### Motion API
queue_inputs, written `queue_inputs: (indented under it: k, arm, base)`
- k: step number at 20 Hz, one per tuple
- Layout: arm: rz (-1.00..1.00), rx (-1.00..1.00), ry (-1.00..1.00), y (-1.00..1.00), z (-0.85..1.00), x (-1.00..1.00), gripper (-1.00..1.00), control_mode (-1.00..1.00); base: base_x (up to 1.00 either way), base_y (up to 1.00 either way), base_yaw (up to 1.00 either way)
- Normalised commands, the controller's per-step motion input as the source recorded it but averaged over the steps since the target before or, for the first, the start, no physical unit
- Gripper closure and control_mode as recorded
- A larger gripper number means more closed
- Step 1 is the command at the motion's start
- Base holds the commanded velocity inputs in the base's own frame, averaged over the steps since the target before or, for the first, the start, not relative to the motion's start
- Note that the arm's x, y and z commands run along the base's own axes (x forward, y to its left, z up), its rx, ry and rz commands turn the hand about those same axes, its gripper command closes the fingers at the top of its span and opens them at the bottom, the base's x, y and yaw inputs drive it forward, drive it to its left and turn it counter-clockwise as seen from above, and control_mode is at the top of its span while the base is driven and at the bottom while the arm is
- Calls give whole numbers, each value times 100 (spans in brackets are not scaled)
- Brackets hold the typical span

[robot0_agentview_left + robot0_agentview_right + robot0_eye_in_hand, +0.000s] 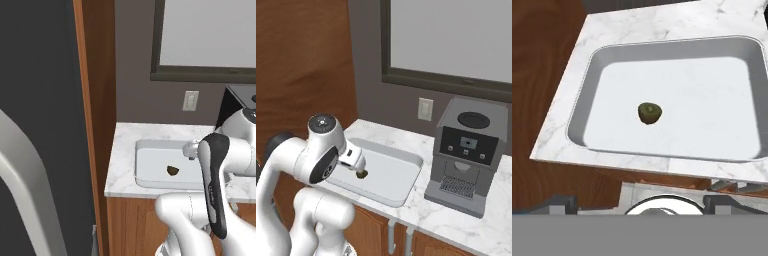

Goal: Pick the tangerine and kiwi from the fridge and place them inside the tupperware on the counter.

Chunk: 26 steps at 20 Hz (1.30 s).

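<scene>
Below our tool (640, 201), whose jaws stand wide and hold nothing, the kiwi (649, 113) lies alone on the floor of the tupperware (582, 97). We judge it light, slightly soft and prone to roll; take it across its middle. Low rims leave open room, though the surface (562, 145) ends just beside the near rim.
</scene>
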Motion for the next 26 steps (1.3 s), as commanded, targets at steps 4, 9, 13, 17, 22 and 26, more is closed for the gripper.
queue_inputs:
  k: [4, 9, 13, 17, 22, 26]
  arm:
    - [0, 0, 0, -2, 0, -43, -100, 100]
    - [0, 0, 0, 0, 0, 0, -100, 100]
    - [0, 0, 0, 0, 0, 0, -100, 100]
    - [0, 0, 0, 0, 0, 0, -100, 100]
    - [0, 0, 0, 0, 0, 0, -100, 100]
    - [0, 0, 0, 0, 0, 0, -100, 100]
  base:
    - [-19, 0, 0]
    - [-85, 0, 0]
    - [-95, 0, 0]
    - [-100, 0, -1]
    - [-100, 0, -2]
    - [-88, 22, 0]
